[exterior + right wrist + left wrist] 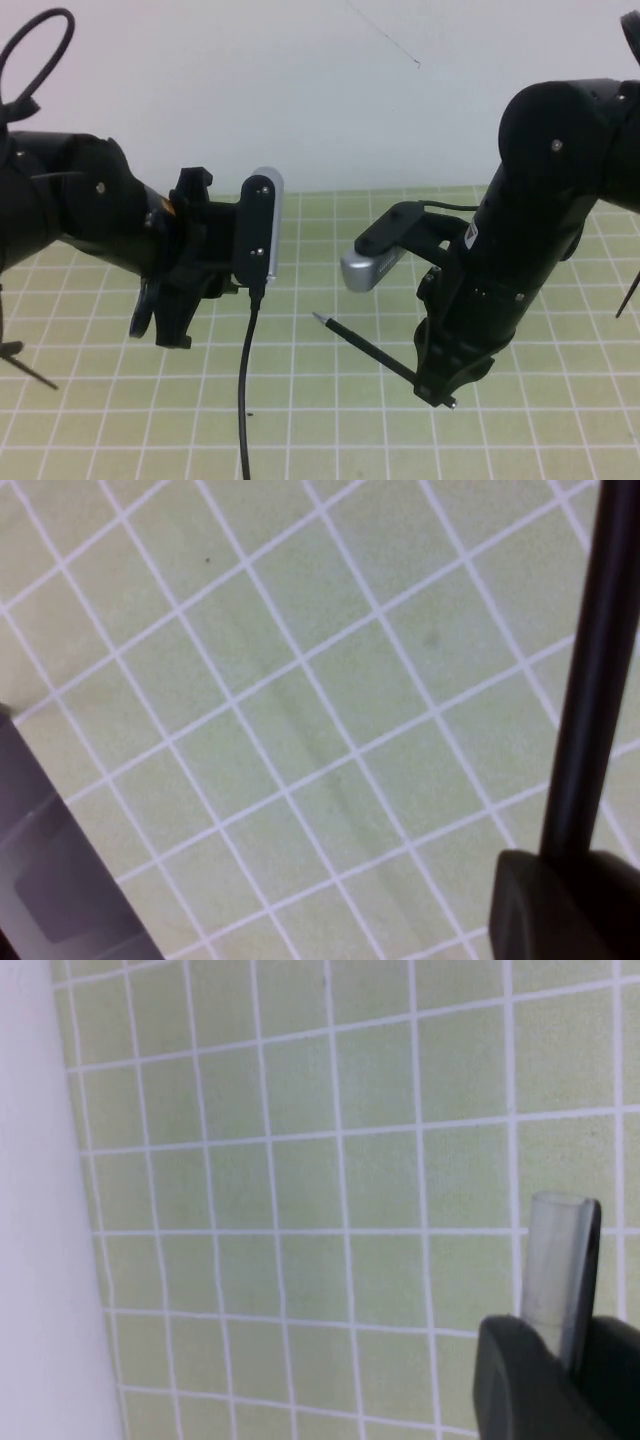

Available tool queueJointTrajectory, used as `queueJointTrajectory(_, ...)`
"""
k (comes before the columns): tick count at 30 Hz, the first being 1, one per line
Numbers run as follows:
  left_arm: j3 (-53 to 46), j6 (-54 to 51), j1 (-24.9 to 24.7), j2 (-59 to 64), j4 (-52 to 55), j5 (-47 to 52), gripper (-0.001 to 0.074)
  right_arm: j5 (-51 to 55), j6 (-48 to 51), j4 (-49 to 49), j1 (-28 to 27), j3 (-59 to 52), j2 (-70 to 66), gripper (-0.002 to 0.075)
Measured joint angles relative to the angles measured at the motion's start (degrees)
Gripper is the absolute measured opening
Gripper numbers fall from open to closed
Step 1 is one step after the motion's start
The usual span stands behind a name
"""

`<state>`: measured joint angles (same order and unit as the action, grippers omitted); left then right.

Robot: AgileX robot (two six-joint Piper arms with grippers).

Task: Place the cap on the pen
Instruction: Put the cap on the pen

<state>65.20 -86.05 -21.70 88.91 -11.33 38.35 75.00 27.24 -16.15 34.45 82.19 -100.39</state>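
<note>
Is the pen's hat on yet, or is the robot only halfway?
About halfway. Done: the right gripper is shut on the pen, lifted off the mat, and the left gripper grips the cap. Now they face each other, apart. Left: pushing the cap on.

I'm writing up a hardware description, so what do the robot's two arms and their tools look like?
Both arms are matte black with rounded, bulky joint housings and small silver screws. The left tool and right tool are black too. Each wrist carries a slim camera bar, black with a silver-grey face. A black cable hangs from the left one, and a cable loop sits above that arm.
</note>
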Motion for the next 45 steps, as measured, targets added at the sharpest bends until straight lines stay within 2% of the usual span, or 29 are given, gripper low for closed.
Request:
queueJointTrajectory(10,-0.4,-3.7,-5.1,-6.8,-0.1,1.3,0.0081,0.0,-2.3,-2.1,0.0,-1.3,0.7,-0.0001)
queueJointTrajectory(17,-11.4,-7.9,-5.6,-15.4,1.6,-9.2,0.0081,0.0,1.3,-3.9,0.0,-10.3,6.3,-0.0002)
queueJointTrajectory(22,-25.5,-21.9,-5.6,-22.7,-5.5,-23.9,0.0081,0.0,4.6,-11.6,0.0,-12.5,9.2,-0.0003)
queueJointTrajectory(27,-35.4,-36.7,-6.0,-27.6,-14.9,-31.0,0.0081,0.0,4.7,-15.1,0.0,-12.5,9.2,-0.0003)
queueJointTrajectory(31,-36.2,-41.5,-6.3,-28.9,-22.0,-31.9,0.0081,0.0,5.9,-16.1,0.0,-12.5,8.7,-0.0003)
queueJointTrajectory(38,-36.2,-43.2,-6.3,-29.3,-22.9,-32.9,0.0081,-0.1,8.9,-20.7,0.1,-12.5,7.3,-0.0003)
queueJointTrajectory(45,-36.2,-44.5,-6.3,-29.6,-23.0,-32.8,0.0081,-0.1,9.2,-21.2,0.1,-10.9,5.0,-0.0003)
